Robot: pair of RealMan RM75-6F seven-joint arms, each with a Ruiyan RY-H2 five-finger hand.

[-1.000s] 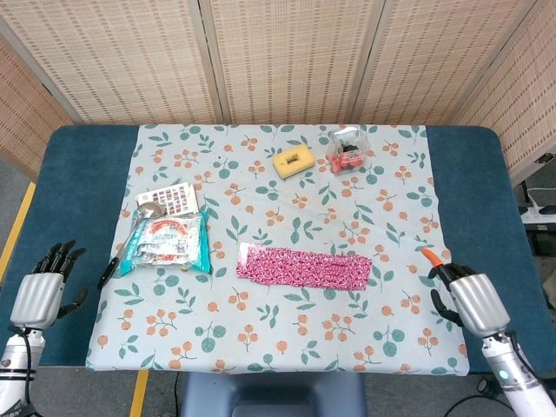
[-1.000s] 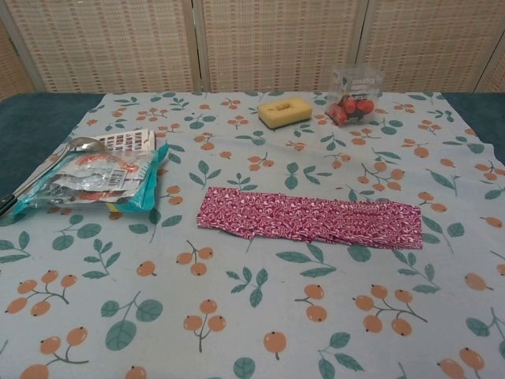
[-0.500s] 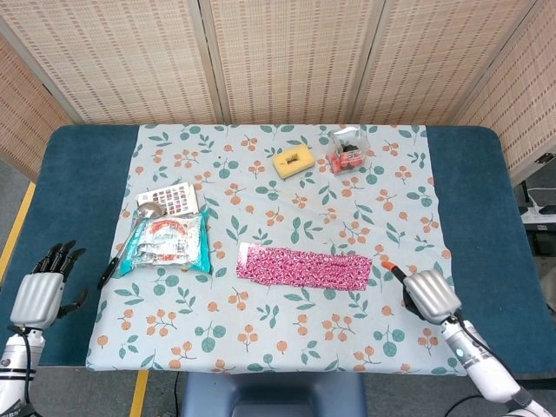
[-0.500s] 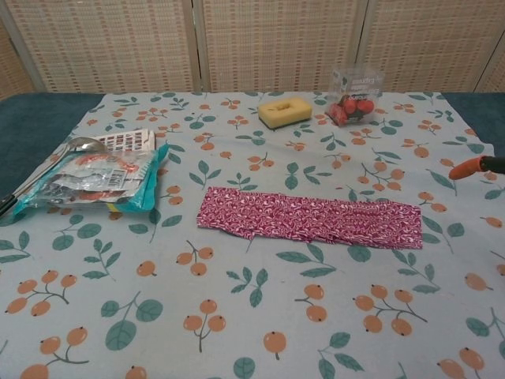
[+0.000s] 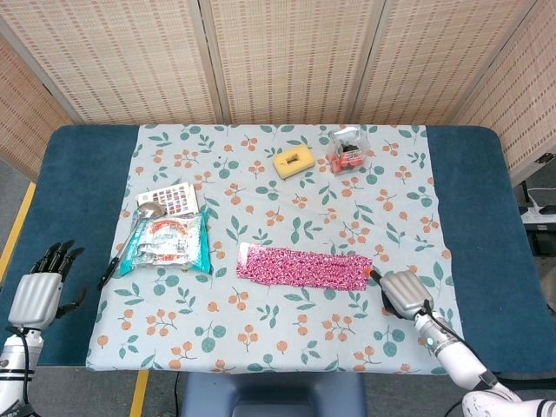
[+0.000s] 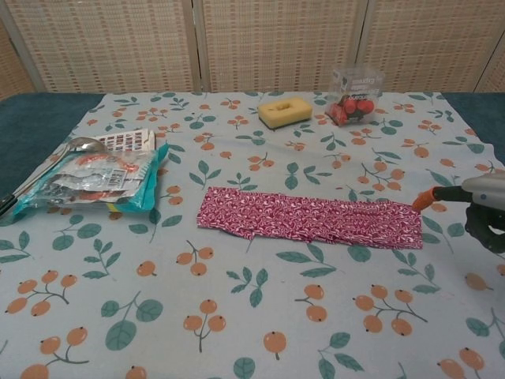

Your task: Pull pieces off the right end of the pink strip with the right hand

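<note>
The pink patterned strip (image 5: 304,267) (image 6: 312,219) lies flat across the middle of the floral cloth, its right end toward my right side. My right hand (image 5: 401,293) (image 6: 480,202) hovers just right of that end, one orange-tipped finger stretched out almost to the strip's corner; nothing is in it. Whether the fingertip touches the strip cannot be told. My left hand (image 5: 39,291) hovers over the table's blue left part with fingers spread, holding nothing; the chest view does not show it.
A teal snack packet (image 5: 165,245) with a spoon (image 5: 139,221) and a sticker card (image 5: 168,198) lie at the left. A yellow sponge (image 5: 294,162) and a clear box of red items (image 5: 347,149) sit at the back. Blue table (image 5: 486,208) borders the cloth.
My right hand has travelled leftward from the cloth's right edge to the right end of the pink strip. The strip and my left hand have not moved.
</note>
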